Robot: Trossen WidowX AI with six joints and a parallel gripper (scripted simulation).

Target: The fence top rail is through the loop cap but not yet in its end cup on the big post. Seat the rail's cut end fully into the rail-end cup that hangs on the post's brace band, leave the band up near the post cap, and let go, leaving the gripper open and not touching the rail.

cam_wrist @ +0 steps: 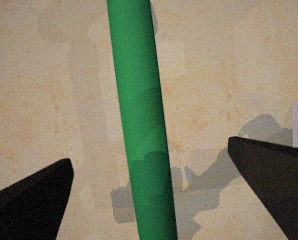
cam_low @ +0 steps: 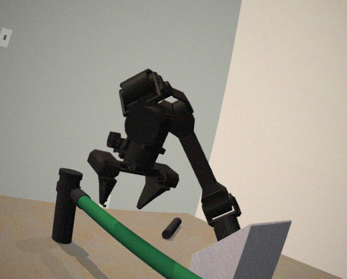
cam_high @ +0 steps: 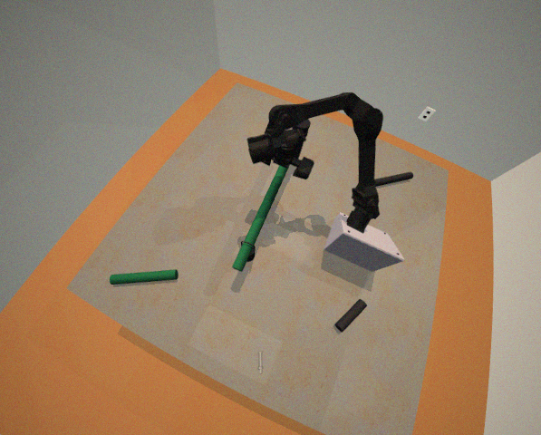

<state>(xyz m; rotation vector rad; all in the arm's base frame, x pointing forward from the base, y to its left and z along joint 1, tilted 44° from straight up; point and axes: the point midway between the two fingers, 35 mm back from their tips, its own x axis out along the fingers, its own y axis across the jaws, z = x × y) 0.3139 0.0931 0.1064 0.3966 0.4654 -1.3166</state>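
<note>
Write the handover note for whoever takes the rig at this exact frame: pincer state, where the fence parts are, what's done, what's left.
Pincer: open wide, empty, hovering above the rail with both fingers clear of it.
Green top rail: its upper end sits in the rail-end cup on the big post; the cup hangs high, just under the post cap. Lower down, the rail passes through the loop cap.
Spare green pipe and two dark pipes lie loose on the mat.
Done: rail apparently seated, released.
Left: confirm seating depth, which the cup hides; otherwise nothing.
</note>
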